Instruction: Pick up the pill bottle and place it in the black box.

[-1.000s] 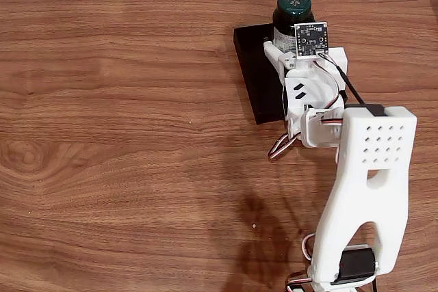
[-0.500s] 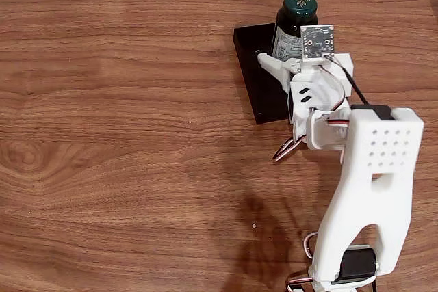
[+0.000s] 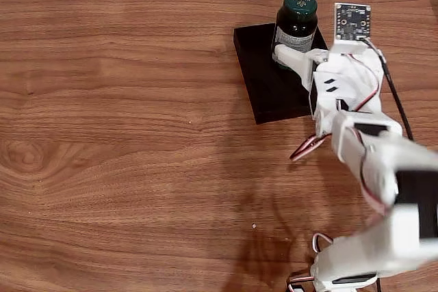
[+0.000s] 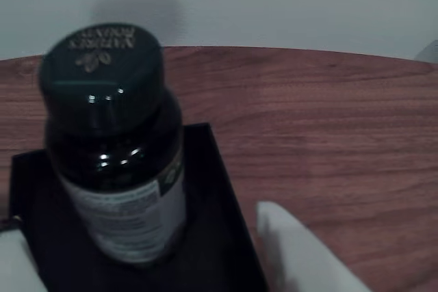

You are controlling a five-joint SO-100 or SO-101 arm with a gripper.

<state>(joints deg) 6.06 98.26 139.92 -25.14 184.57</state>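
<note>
The tool [image 3: 295, 59] is open, holding nothing, just beside the pill bottle [image 3: 295, 21], which stands upright in the black box [image 3: 263, 87] on the desk [image 3: 123, 135].

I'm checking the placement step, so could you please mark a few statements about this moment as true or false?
1. The pill bottle stands upright in the black box. True.
2. The bottle's cap is off. False: the dark green cap is on.
3. The end effector is shut on the bottle. False: in the wrist view its fingers stand apart, with the bottle free.
4. The box sits on a wooden table. True.
</note>
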